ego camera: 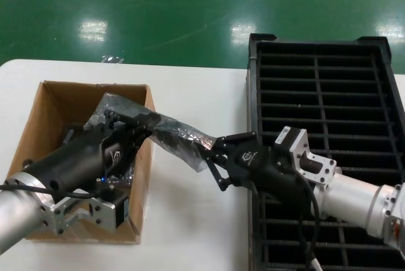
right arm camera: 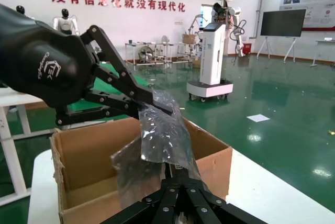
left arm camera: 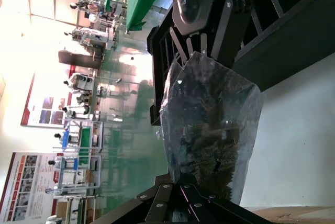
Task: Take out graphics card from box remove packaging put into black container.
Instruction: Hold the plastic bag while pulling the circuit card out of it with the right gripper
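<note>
Head view: crinkled silvery packaging (ego camera: 180, 137) stretched between 2 grippers.

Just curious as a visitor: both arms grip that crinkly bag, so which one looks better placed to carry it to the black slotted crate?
Probably the right: its pincer grips the silvery bubble-wrap bag beside the black crate, while the left pincer is over the cardboard box.

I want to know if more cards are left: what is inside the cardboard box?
In the box, more crinkly packaging shows by the left gripper. The arm covers much of the floor, so the card count is unclear. The right gripper pinches the lifted bag's other end.
</note>
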Robot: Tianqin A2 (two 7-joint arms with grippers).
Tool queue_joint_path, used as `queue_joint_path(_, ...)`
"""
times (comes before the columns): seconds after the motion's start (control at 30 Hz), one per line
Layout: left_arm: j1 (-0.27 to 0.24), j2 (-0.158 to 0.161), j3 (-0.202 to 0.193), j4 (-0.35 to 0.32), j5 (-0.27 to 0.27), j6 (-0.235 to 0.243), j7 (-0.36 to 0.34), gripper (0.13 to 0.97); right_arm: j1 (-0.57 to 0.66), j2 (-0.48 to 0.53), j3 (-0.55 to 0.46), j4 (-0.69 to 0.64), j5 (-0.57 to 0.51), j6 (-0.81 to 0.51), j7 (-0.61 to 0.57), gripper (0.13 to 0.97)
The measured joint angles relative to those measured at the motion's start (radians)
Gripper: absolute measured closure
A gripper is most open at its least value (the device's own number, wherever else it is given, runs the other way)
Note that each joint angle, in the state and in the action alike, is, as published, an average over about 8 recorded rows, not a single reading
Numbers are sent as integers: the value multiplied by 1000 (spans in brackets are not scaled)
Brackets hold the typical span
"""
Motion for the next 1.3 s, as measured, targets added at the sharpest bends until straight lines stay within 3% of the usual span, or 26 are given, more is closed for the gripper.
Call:
queue_joint_path(0.5,0,0,0,0,0,0,0,958,-9,-4,-4,5,-15,25,1,908)
queue_joint_path(0.8,0,0,0,0,0,0,0,958,-15,-16,-4,4,-11,34,10,789)
queue_joint_path(1.07,0,0,0,0,0,0,0,958,2,-50,-2,-43,-2,39,-1,605)
queue_joint_path(1.3,0,0,0,0,0,0,0,958,26,-77,8,-102,13,34,-21,596)
